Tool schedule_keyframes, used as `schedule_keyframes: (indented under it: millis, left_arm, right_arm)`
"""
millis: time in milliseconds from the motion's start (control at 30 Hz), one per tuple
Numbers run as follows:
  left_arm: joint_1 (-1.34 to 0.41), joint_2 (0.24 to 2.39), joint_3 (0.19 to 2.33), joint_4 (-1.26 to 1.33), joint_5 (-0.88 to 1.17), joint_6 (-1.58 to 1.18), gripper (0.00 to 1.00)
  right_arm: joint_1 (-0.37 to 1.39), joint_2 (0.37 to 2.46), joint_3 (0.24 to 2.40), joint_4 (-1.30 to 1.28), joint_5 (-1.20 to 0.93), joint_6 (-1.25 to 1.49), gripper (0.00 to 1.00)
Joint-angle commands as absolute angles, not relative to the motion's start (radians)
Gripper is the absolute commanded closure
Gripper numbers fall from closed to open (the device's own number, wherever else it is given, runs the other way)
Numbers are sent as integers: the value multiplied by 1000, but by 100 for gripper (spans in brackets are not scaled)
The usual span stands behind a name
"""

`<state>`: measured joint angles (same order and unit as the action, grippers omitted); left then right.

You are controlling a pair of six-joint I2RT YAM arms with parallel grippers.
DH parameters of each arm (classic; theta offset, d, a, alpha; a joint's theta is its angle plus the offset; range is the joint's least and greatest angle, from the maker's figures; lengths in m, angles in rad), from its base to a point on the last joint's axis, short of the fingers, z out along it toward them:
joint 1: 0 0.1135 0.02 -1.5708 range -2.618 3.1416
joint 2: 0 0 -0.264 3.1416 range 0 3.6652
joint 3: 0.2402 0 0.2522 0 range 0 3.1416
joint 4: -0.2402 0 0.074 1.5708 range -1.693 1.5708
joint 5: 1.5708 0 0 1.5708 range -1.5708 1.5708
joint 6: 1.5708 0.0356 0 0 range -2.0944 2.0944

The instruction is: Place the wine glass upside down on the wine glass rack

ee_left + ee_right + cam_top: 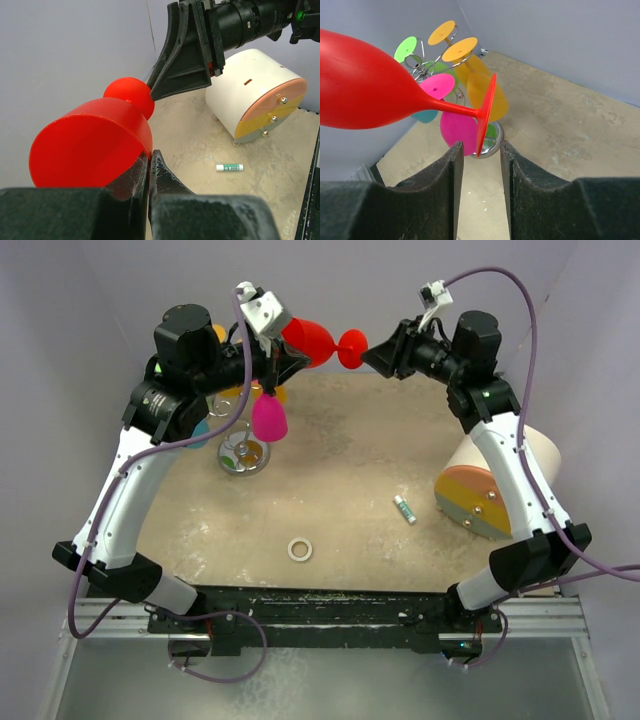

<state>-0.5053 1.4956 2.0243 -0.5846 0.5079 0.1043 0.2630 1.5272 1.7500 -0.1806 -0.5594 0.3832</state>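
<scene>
Nearest the arm bases, a small white ring (301, 550) lies on the speckled tan table (350, 430). A little farther back on the right, a short white tube with a green band (404, 508) lies near a big white drum with an orange-and-yellow end face (487, 485).

Farther back on the left stands the thin silver wire glass rack (244, 456) on its round shiny base. Coloured plastic glasses hang bowl-down from it (pink, orange, green and teal among them). The pink glass (269, 420) hangs to the right of the base.

Beyond the rack and up off the table, the red plastic wine glass (308, 340) lies sideways in the air, bowl to the left and foot to the right. The left gripper (150, 161) is closed to a sliver on the bowl's rim, pinching its wall. The right gripper (481, 146) is spread apart and grips nothing. Its fingers sit on either side of the foot's edge, with a gap showing on each side.
</scene>
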Motion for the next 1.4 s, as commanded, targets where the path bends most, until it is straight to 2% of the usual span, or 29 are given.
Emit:
schedule_keyframes:
  millis: [0, 133, 300, 400, 600, 633, 900, 1033, 1100, 1367]
  left_arm:
    - [-508, 1460, 2036, -515, 508, 94, 100]
    - [-508, 1460, 2029, -514, 524, 90, 100]
    - [-508, 1459, 2023, -514, 520, 95, 100]
    - [-508, 1460, 2022, -512, 518, 94, 100]
    - [-508, 1454, 1999, -512, 523, 98, 100]
    - [-508, 1451, 1993, -512, 527, 99, 100]
    - [-491, 1397, 1945, -541, 540, 137, 63]
    - [-454, 1337, 1883, -569, 553, 177, 35]
    - [-425, 1301, 1851, -583, 551, 195, 26]
    - [-297, 1159, 1785, -639, 557, 210, 5]
  right_arm:
    - [287, 1539, 1804, -138, -557, 392, 61]
    - [299, 1556, 1819, -148, -536, 392, 63]
    - [304, 1562, 1833, -160, -512, 390, 71]
    - [305, 1564, 1841, -170, -492, 388, 78]
    - [305, 1564, 1854, -193, -440, 385, 100]
    - [305, 1564, 1858, -211, -425, 379, 100]
    - [304, 1551, 1878, -265, -344, 306, 100]
    - [304, 1525, 1871, -271, -289, 234, 100]
    - [304, 1512, 1868, -275, -235, 182, 100]
    - [311, 1475, 1807, -251, -265, -54, 100]
